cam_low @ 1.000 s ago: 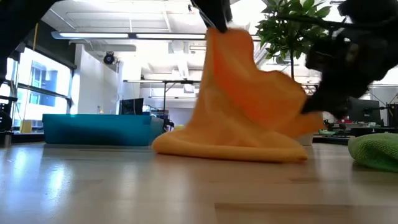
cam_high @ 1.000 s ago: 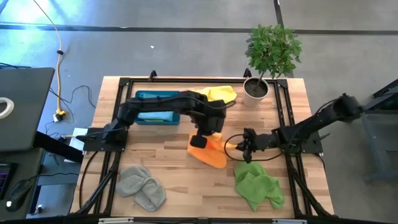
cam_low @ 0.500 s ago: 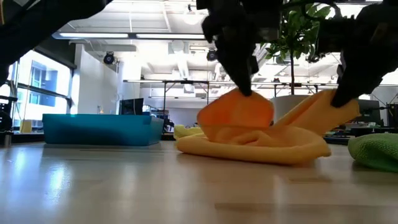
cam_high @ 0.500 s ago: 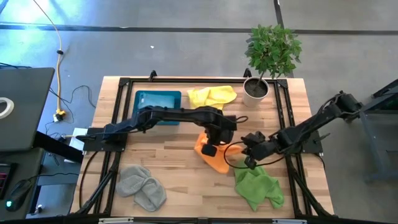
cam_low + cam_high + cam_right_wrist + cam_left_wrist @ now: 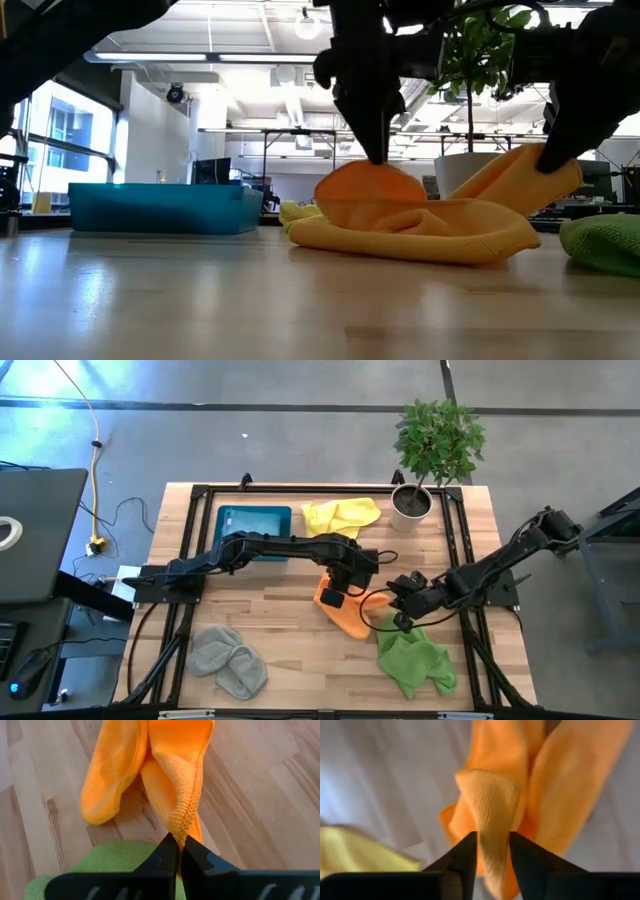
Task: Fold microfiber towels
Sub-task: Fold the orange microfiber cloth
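Your soft orange microfiber towel (image 5: 345, 610) lies bunched mid-worktop, nearer the right edge. Left gripper (image 5: 492, 855) has fingers slightly parted around a towel fold. Right gripper (image 5: 178, 851) is pinching the towel's hem, clamped tight.

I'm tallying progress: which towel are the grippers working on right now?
The orange towel at mid-table. The right gripper pinches its edge, the left gripper straddles a fold; the yellow, grey and green towels lie untouched.
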Robot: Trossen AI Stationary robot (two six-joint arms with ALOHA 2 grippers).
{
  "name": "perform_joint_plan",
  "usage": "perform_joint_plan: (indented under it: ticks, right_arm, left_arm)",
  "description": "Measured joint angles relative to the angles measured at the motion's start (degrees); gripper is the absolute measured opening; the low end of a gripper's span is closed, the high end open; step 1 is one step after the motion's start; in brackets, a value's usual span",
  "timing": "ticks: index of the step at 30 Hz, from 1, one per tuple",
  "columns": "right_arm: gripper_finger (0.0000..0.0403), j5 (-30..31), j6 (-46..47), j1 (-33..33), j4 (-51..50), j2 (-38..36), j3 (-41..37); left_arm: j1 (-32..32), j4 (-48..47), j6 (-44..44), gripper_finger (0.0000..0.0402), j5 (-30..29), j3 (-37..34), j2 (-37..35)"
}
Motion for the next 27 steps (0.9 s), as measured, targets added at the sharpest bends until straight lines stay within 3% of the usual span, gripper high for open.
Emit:
perform_joint_plan:
  ticks: [5, 11, 17, 24, 27]
  right_arm:
    - [0.0000, 0.01, 0.00, 0.00, -0.03, 0.00, 0.00]
    - [0.0000, 1.33, -1.53, 0.00, -1.89, 0.00, 0.00]
    - [0.0000, 1.72, -1.53, 0.00, -3.61, 0.00, -0.02]
    - [0.0000, 2.42, -2.18, 0.00, -3.82, 0.02, -0.04]
    - [0.0000, 2.82, -1.99, 0.00, -3.77, 0.02, -0.04]
  left_arm:
    - [-1.55, -1.08, 0.95, 0.0150, -8.27, 0.02, 0.00]
    - [-3.21, 1.51, 0.85, 0.0157, -12.26, 0.02, 0.00]
    - [-3.49, 5.52, 0.77, 0.0158, -10.33, 0.02, 0.00]
    - [-3.98, 11.11, 0.66, 0.0156, -2.17, 0.02, 0.03]
    - [-4.62, 13.79, 1.48, 0.0157, -3.12, 0.11, 0.95]
